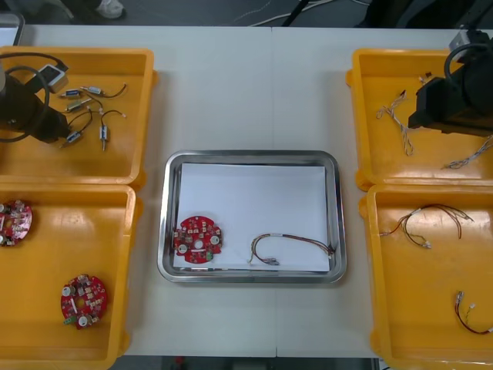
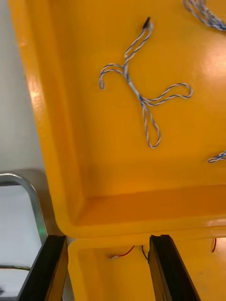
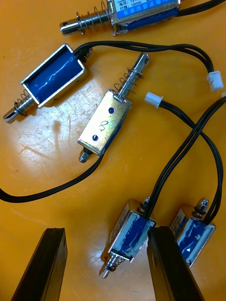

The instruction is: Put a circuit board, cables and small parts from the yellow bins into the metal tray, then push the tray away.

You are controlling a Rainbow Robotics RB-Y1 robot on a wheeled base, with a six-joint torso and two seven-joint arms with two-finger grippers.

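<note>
Left gripper (image 3: 106, 233) released over small metal parts (image 3: 103, 124) | right gripper (image 2: 107, 240) released above blue-white cable (image 2: 134, 91) | tangled black leads (image 3: 193, 138): you may lift 2.

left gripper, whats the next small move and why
Probably close the left gripper on the small metal part lying between its open fingers. The metal tray already holds a circuit board and a cable, but no small part. Right gripper hovers over a far yellow bin.
</note>
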